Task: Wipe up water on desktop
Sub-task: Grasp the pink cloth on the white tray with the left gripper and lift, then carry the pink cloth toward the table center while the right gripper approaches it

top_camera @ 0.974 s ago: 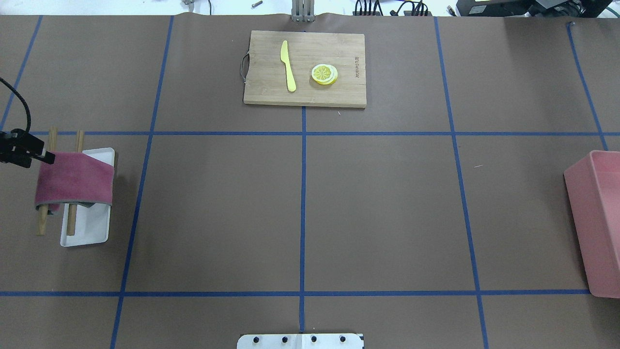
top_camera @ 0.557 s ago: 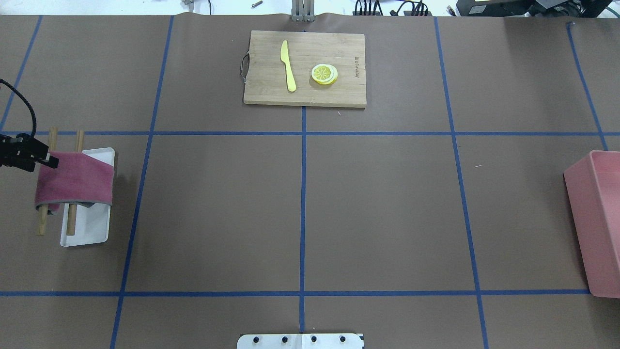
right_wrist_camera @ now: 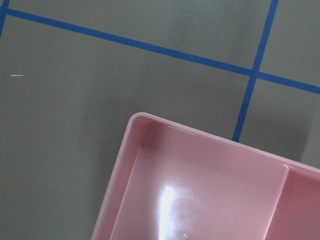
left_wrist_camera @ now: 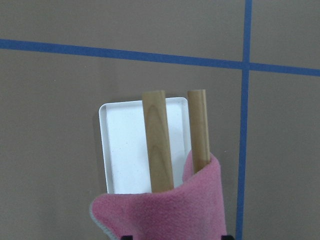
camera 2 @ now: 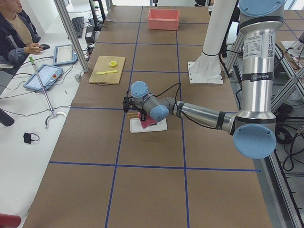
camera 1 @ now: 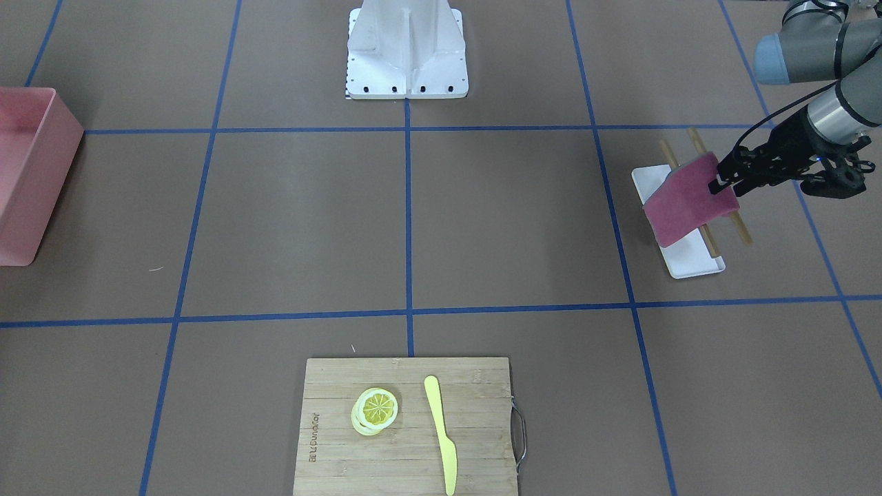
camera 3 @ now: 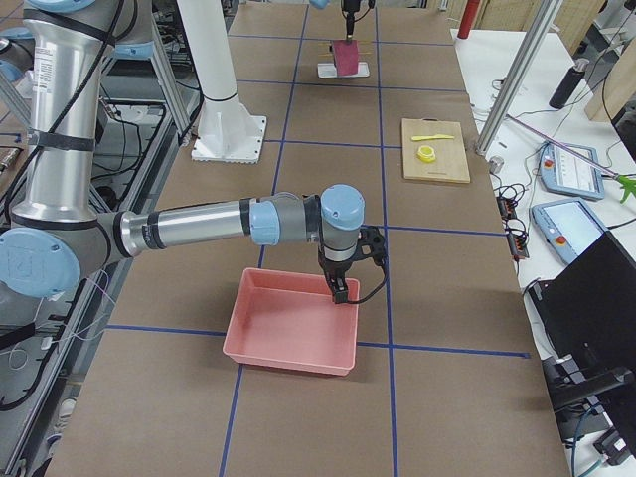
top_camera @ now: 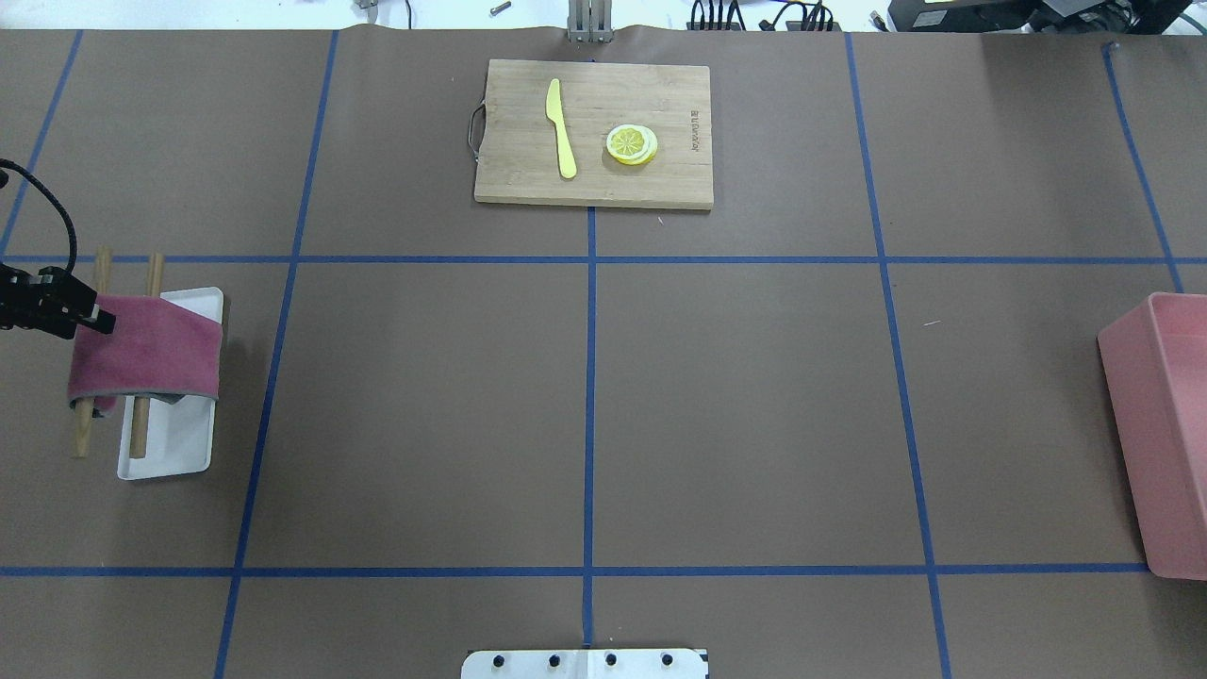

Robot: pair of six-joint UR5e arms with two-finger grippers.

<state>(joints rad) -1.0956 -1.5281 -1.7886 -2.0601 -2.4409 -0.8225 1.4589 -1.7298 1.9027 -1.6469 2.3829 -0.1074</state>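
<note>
Seeing the left gripper (camera 1: pixel 722 184) with the magenta cloth (camera 1: pixel 682 207) edge between its jaws, we cannot tell whether they clamp it. The right gripper (camera 3: pixel 340 290) hangs above the pink bin (camera 3: pixel 288 333) corner, jaws unreadable too. The desktop (top_camera: pixel 754 424) lies below both.

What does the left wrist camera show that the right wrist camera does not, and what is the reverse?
Only the left wrist view shows the white tray, two wooden rods over it, and the pink cloth draped over the rods. Only the right wrist view shows the pink bin and a faint curved outline on the surface beside it, perhaps a wet mark. Both show the brown desktop with blue tape lines.
</note>
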